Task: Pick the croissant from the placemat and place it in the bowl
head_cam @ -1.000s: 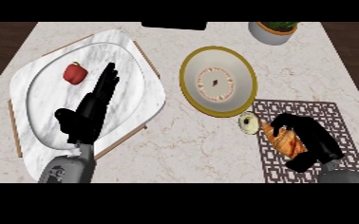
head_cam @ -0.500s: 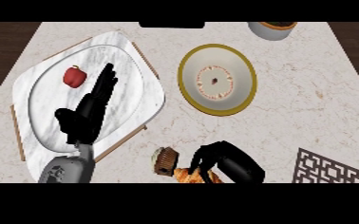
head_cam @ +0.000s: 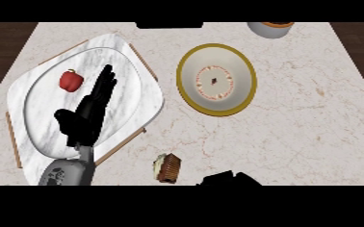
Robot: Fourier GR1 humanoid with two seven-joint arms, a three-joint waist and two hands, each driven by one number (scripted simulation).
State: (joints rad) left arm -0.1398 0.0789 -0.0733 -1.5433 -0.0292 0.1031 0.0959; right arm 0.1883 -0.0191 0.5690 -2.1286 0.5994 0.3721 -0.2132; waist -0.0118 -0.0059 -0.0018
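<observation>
Covering the view, a pale marble counter (head_cam: pixel 298 120) carries the bowl (head_cam: pixel 215 79), while the left hand (head_cam: pixel 89 110) rests flat, fingers straight.

— What's on the counter, by count?

— One bowl (head_cam: pixel 216 79), yellow-rimmed. One marble plate (head_cam: pixel 135 84). One wooden tray (head_cam: pixel 146 67) under it. One red pepper (head_cam: pixel 70 80) on the plate.

— Anything else?

— One small cake (head_cam: pixel 168 167) near the front edge. One pot (head_cam: pixel 270 28) at the back, partly cut off. Two black hands: the left hand (head_cam: pixel 89 110) and the right hand (head_cam: pixel 229 179), only a sliver of the latter showing.
</observation>
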